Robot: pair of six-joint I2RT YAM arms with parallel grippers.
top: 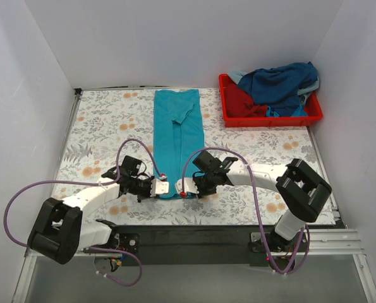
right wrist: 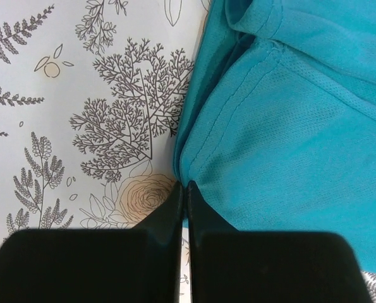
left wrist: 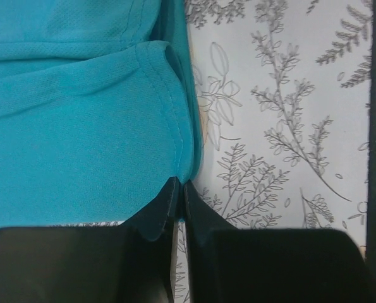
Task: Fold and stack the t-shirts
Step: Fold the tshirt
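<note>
A teal-turquoise t-shirt point(top: 178, 136) lies folded into a long narrow strip down the middle of the table, its near end between the two arms. My left gripper point(top: 164, 187) is at the strip's near left corner. In the left wrist view its jaws point(left wrist: 180, 184) are shut on the corner of the shirt's hem point(left wrist: 99, 145). My right gripper point(top: 182, 188) is at the near right corner and pinches the hem there point(right wrist: 185, 184), shut, with the cloth point(right wrist: 301, 145) spreading away from it. A navy shirt point(top: 279, 82) and a red shirt point(top: 241, 104) lie heaped at the back right.
A red plastic tray point(top: 270, 121) at the back right holds the heaped shirts. The floral tablecloth point(top: 99, 126) covers the table. White walls close in the left, back and right sides. Purple cables loop beside both arms.
</note>
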